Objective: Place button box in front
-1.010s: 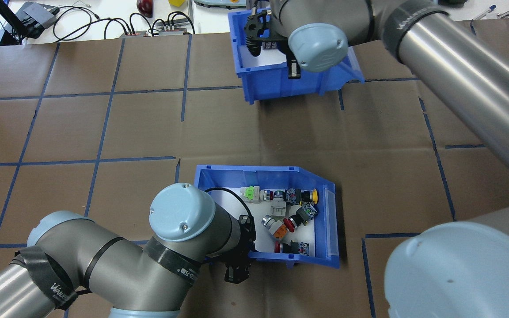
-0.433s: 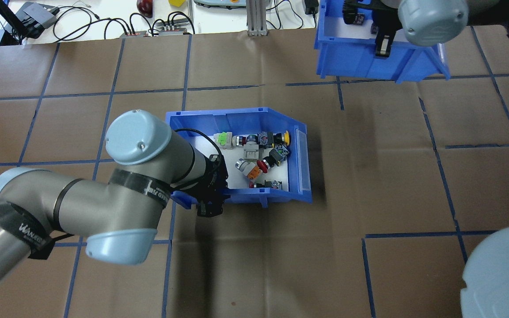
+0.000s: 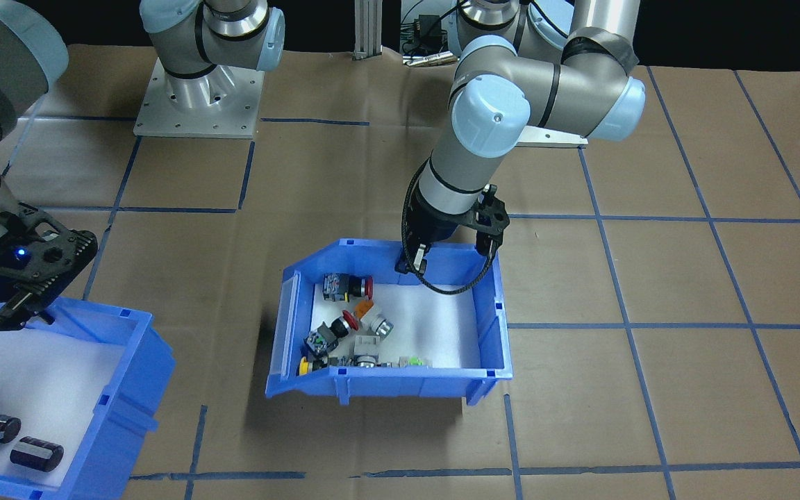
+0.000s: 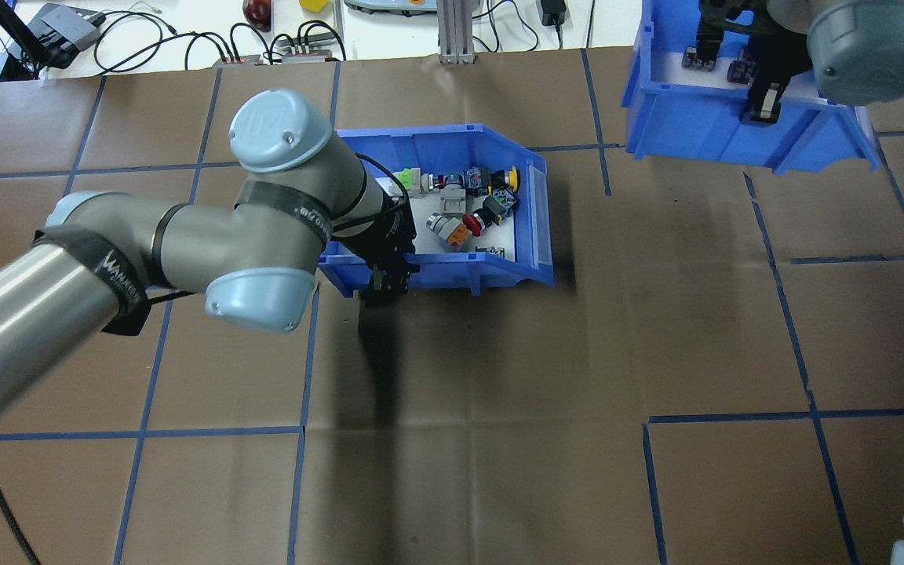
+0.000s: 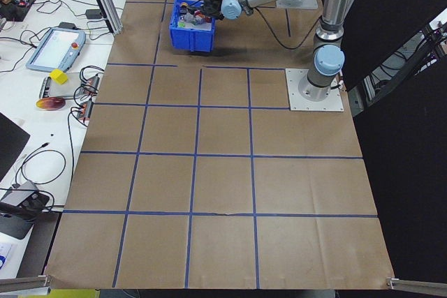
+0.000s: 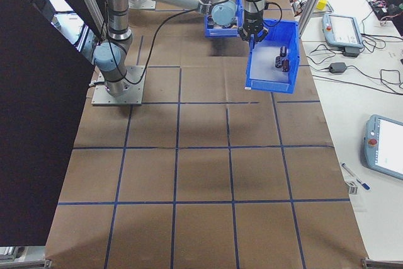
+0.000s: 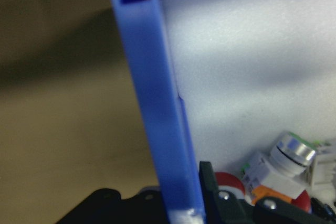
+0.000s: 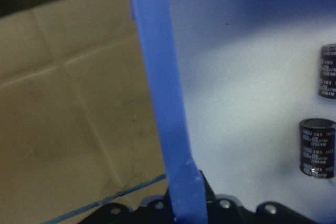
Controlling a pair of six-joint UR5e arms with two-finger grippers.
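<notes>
The button box [image 4: 452, 271] is a blue open bin with a white liner, and push buttons with red, yellow, green and orange caps lie in it. It is over the far middle of the table, also seen in the front-facing view as the button box [image 3: 494, 312]. My left gripper [image 4: 388, 284] is shut on its robot-side wall, one finger inside and one outside; the left wrist view shows the same. In the left wrist view that blue wall [image 7: 157, 103] runs up from my left gripper [image 7: 184, 214]. The box is held up off the table.
My right gripper [image 4: 762, 106] is shut on the wall of a second blue bin [image 4: 703, 125] at the far right. Black cylindrical parts [image 8: 317, 148] lie in it. Beyond the far table edge are cables [image 4: 185, 39] and an aluminium post [image 4: 452, 31].
My left arm has carried the button box away from the robot, toward the far side of the table. My right arm has moved the second bin to the right.
</notes>
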